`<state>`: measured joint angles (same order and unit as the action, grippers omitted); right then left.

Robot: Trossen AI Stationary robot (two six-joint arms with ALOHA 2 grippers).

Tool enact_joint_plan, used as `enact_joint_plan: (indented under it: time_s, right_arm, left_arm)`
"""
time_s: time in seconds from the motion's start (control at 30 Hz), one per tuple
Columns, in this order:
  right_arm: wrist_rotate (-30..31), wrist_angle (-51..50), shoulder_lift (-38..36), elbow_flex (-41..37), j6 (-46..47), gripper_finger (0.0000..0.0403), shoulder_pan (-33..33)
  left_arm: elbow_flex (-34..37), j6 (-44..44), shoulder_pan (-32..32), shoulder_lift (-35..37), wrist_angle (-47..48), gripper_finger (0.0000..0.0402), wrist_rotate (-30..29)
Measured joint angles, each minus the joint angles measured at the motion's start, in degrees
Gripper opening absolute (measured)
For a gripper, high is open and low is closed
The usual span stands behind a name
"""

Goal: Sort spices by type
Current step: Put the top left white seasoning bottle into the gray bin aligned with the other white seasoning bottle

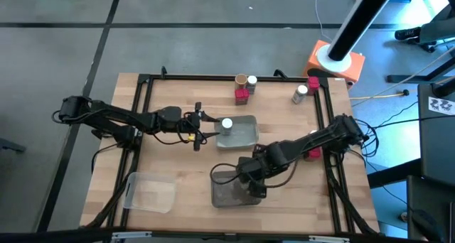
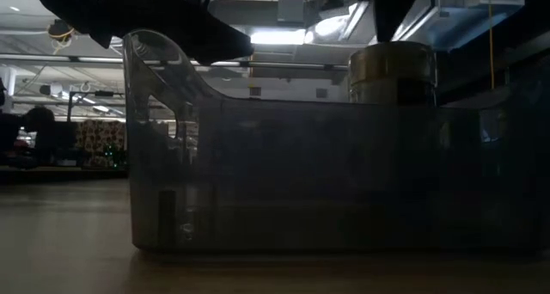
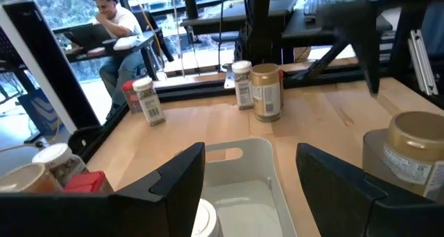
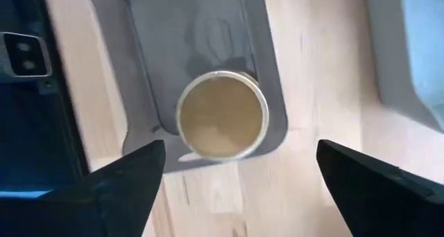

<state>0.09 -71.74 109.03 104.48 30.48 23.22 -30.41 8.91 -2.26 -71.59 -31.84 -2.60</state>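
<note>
Spread wide and holding nothing, my right gripper [image 4: 236,171] hangs over the tan-topped cylinder [image 4: 222,115] standing upright in the grey tray [image 1: 226,194] at the table's near middle, its long axis vertical, well nearer me than my left gripper [image 1: 204,127].

Three trays: one grey [image 1: 245,140], one dark [image 1: 222,193], one clear [image 1: 149,193]. Four little jars with white lids [image 1: 252,80] [image 1: 301,94] [image 1: 227,124] [image 3: 241,84]. Three brown tubs with tan tops [image 1: 241,80] [image 3: 267,91] [image 4: 222,116]. Three red packets [image 1: 242,95] [image 1: 313,82] [image 1: 311,154].
</note>
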Motion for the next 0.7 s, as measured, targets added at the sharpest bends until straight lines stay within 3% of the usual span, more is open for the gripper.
enact_joint_plan:
  time_s: [0.2,0.4,0.7]
  right_arm:
    - [2.0,0.0,-5.3,-3.0,-1.0,0.0369,-0.7]
    - [4.7,3.2,-12.5,-11.9,-1.6,0.0369,-3.2]
    - [5.5,14.0,-24.5,-27.4,-8.8,0.0369,-13.5]
  left_arm:
    - [0.0,-1.0,0.0,0.0,0.4,0.0217,0.0]
    - [0.0,-1.2,0.0,0.0,0.5,0.0217,0.0]
    - [0.0,-1.2,0.0,0.0,0.2,0.0217,0.0]
